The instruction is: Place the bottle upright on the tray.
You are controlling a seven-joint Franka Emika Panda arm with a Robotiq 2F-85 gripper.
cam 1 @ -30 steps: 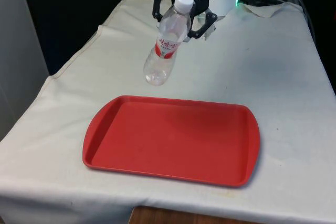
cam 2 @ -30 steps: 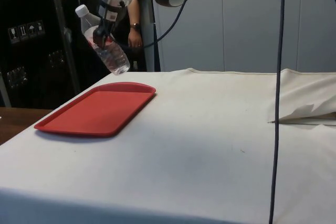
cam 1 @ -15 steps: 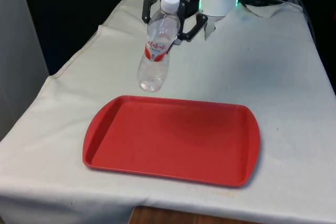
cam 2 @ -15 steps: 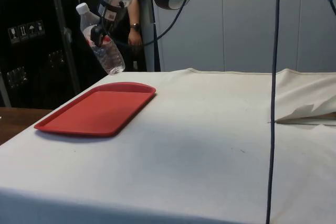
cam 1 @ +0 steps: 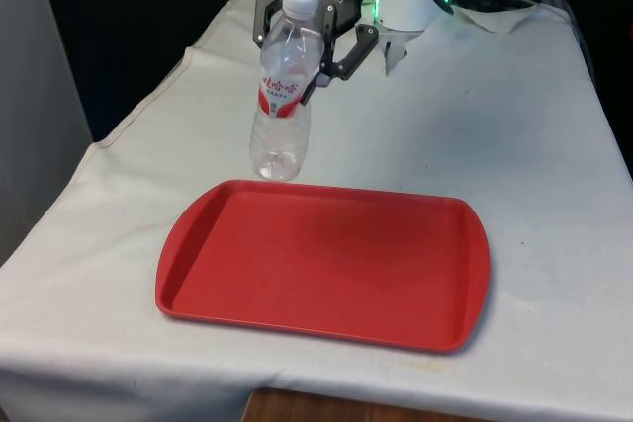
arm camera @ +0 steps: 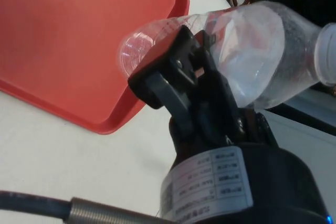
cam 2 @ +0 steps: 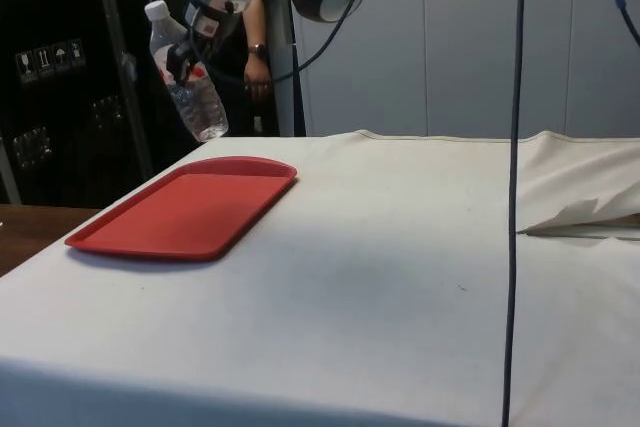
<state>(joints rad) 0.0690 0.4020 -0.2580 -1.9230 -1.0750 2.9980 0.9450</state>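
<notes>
Below the fingers (cam 1: 302,66), closed on the nearly upright bottle (cam 1: 278,96), the tray (cam 1: 326,262) lies slightly forward, so bring the bottle over it before lowering straight.

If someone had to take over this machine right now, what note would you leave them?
Gripper: fingers shut on the bottle, gripping its upper half around the red label.
Bottle: held in the air, nearly upright, cap on top, beyond the far edge of the red tray and towards the front view's left; not touching tray or cloth.
Done: bottle picked up and almost righted.
Left: carry it over the tray, lower it until it stands, open the fingers, withdraw.
</notes>
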